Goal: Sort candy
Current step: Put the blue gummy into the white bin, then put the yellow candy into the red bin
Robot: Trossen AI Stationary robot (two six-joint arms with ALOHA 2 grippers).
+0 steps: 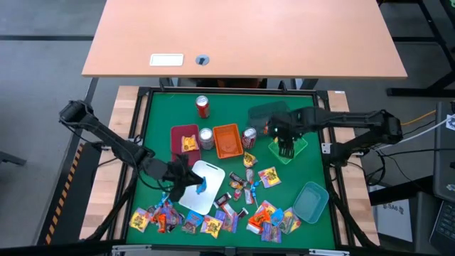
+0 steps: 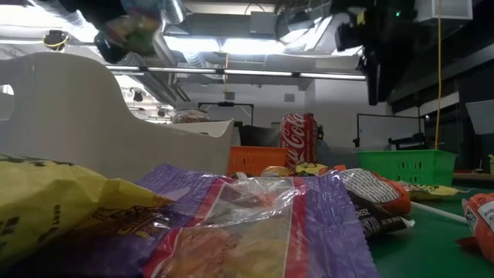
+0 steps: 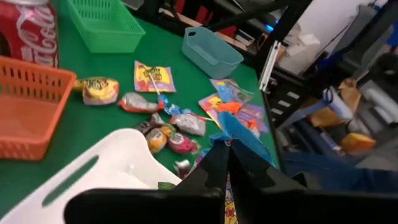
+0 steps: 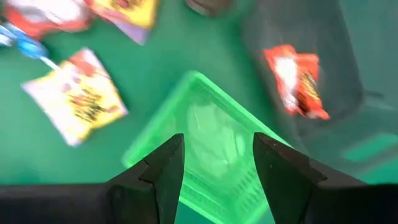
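Note:
Candy in bright wrappers lies scattered on the green mat, in heaps near the front edge [image 1: 213, 219] [image 1: 274, 217] and loosely at the middle [image 3: 152, 78]. My left gripper [image 1: 192, 183] [image 3: 225, 160] is over the white tray [image 1: 207, 192], shut on a blue-wrapped candy [image 1: 202, 187]. My right gripper [image 1: 285, 148] [image 4: 217, 163] hangs open above the green tray [image 1: 298, 146] [image 4: 186, 106], pointing down, with nothing between its fingers. My left gripper pinches the blue wrapper's near edge [image 3: 232, 137] between its two fingertips. The fingers come from the table's left, slanting a little downward. The candy sticks out beyond the tips, lifted clear above the white tray.
Three soda cans [image 1: 202, 107] [image 1: 206, 138] [image 1: 249, 137] stand around an orange tray [image 1: 227, 141]. There is a dark red tray [image 1: 185, 139], and a teal tray [image 1: 311, 201] at the front right. A dark tray [image 1: 264, 114] behind the green one holds an orange-red candy [image 4: 295, 78].

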